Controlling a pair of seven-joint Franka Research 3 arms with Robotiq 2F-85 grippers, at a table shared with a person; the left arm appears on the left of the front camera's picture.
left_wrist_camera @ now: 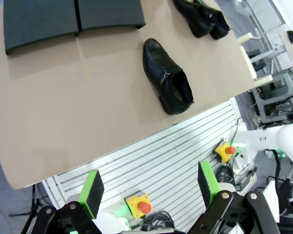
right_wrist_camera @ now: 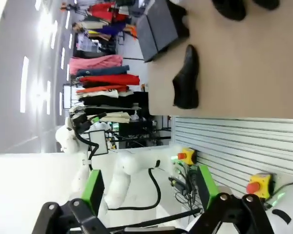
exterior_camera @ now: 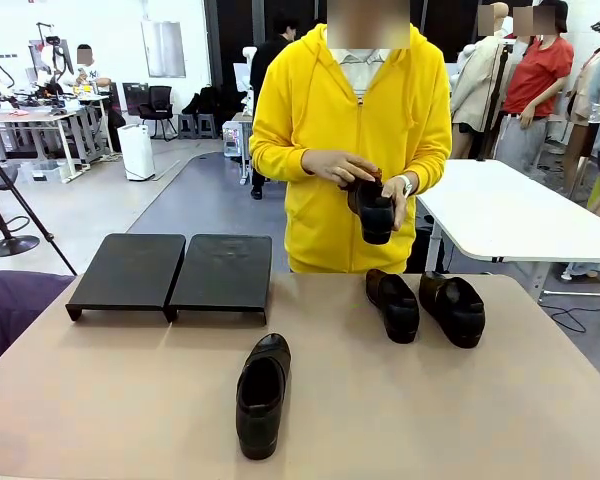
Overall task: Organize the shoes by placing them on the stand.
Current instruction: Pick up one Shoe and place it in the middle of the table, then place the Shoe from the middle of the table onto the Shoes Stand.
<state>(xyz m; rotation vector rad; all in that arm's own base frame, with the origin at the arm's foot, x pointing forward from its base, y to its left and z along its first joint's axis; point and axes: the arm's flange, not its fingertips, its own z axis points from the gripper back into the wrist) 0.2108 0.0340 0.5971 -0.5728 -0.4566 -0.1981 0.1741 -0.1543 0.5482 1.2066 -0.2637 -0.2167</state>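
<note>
- Standing at the far side of the bench (exterior_camera: pixel 130 400), a person in a yellow hoodie (exterior_camera: pixel 350 110) holds one black loafer (exterior_camera: pixel 376 212) at waist height, above the bench's far edge.
- The person's hands (exterior_camera: pixel 335 165) are both on that loafer, one over its top and one at its side; its toe points down.
- The stand (exterior_camera: pixel 170 272), two black sloped panels set side by side, sits on the robot's left part of the bench near the far edge.
- A lone loafer (exterior_camera: pixel 262 395) lies on the bench nearer the robot, in front of the stand's right-hand panel and apart from it, toe towards the person and opening towards the robot.
- Two more loafers (exterior_camera: pixel 394 304) (exterior_camera: pixel 452 308) lie just beside each other on the robot's right part of the bench, close to the person, toes towards the robot.
- The left hand (left_wrist_camera: pixel 150 187) hangs off the bench's near edge, above a white slatted panel, its green pads (left_wrist_camera: pixel 93 192) spread wide with nothing between them; the lone loafer (left_wrist_camera: pixel 167 77) and the stand (left_wrist_camera: pixel 73 17) lie well ahead of it.
- The right hand (right_wrist_camera: pixel 149 187) is likewise wide open and holds nothing, well back from the bench (right_wrist_camera: pixel 244 68); its rolled view shows the lone loafer (right_wrist_camera: pixel 186 78) and the stand (right_wrist_camera: pixel 158 27) beyond.
</note>
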